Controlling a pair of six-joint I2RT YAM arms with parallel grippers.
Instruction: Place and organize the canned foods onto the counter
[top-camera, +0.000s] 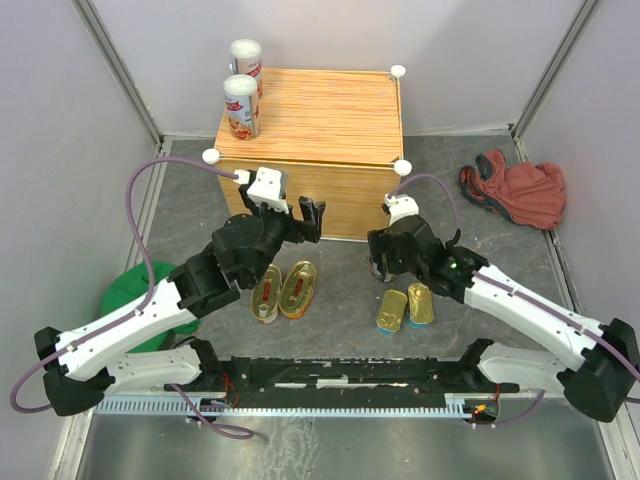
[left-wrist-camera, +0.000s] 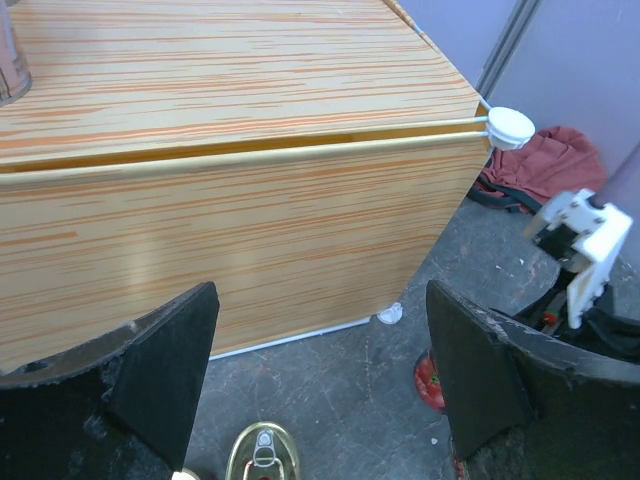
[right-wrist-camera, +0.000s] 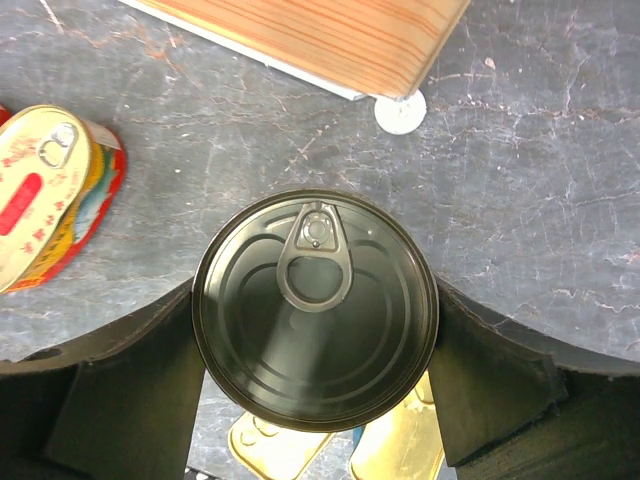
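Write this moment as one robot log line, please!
left tool: open, empty | right tool: gripping dark round tin | counter: two tall cans standing

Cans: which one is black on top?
The dark round tin in the right gripper; every other can has a gold or white top.

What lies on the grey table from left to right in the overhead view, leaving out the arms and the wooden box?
Crumpled green cloth → first oval gold-red tin → second oval gold-red tin → first rectangular gold-blue tin → second rectangular gold-blue tin → crumpled red cloth.
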